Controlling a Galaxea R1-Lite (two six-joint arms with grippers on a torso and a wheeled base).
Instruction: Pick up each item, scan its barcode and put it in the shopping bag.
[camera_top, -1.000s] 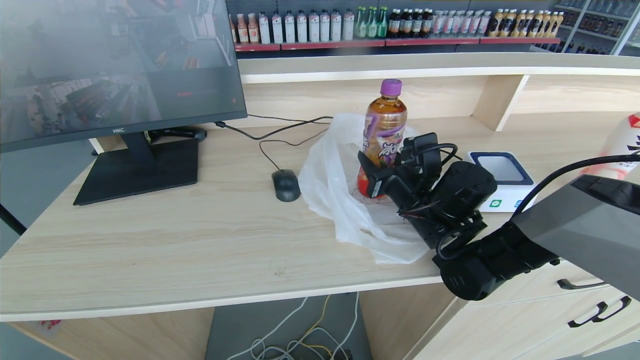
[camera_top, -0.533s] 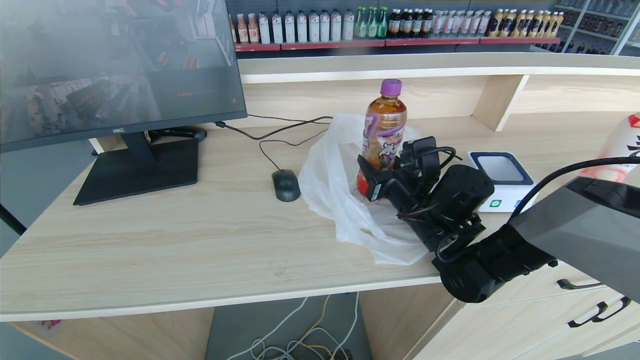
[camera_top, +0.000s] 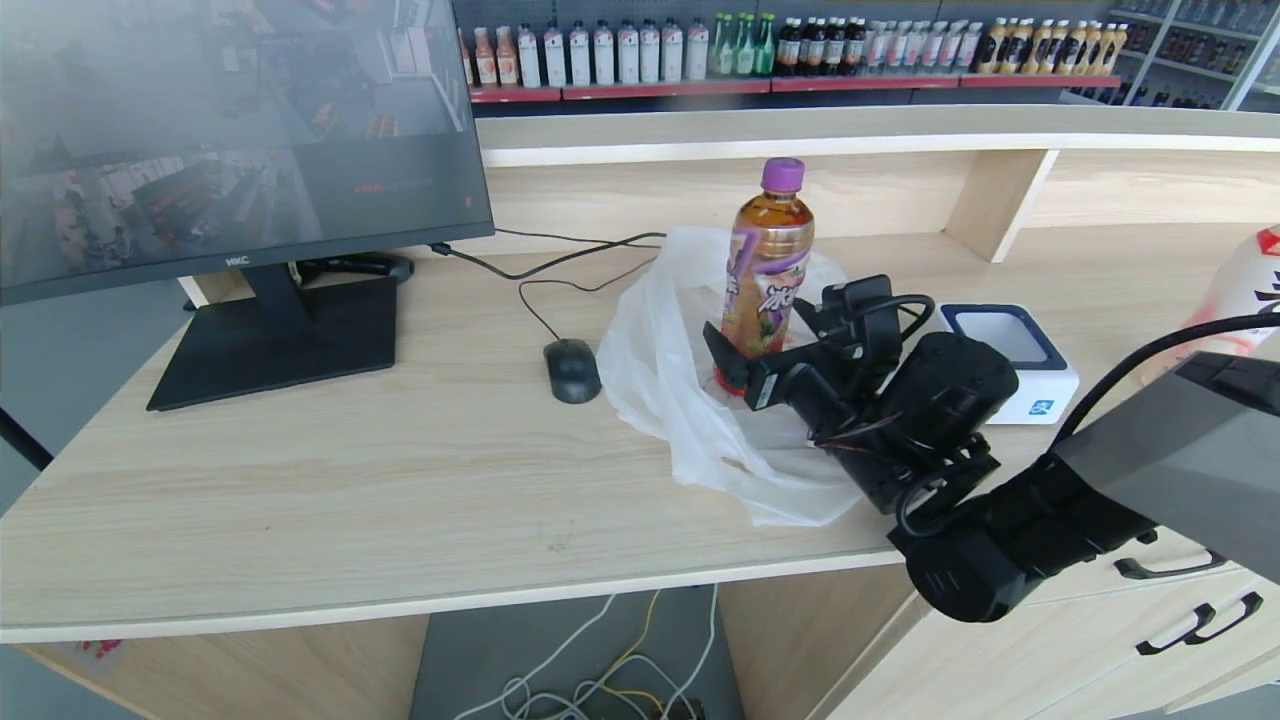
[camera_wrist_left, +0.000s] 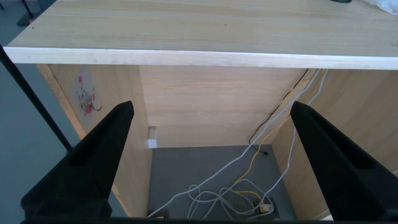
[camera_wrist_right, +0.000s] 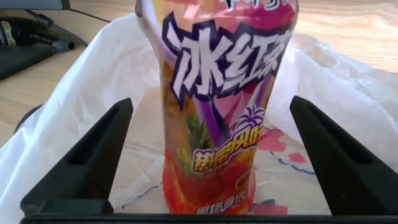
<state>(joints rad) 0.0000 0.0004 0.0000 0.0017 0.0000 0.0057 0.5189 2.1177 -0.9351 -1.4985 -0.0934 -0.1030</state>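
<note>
A: Right gripper (camera_top: 757, 350) status?
B: Spread wide, holding nothing. Straddling the iced tea bottle (camera_top: 765, 270), upright on the shopping bag (camera_top: 660, 340), long axis vertical, gaps on both sides.
A: Left gripper (camera_wrist_left: 211, 106)?
B: Also wide open, empty, well apart from the bag. Right nearer by far. Bottle base inside the bag mouth or just on top: unclear. Barcode hidden.

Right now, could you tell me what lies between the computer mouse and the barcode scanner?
In the head view, the white shopping bag lies there, the purple-capped tea bottle upright on it and the right gripper at the bottle's base.
</note>
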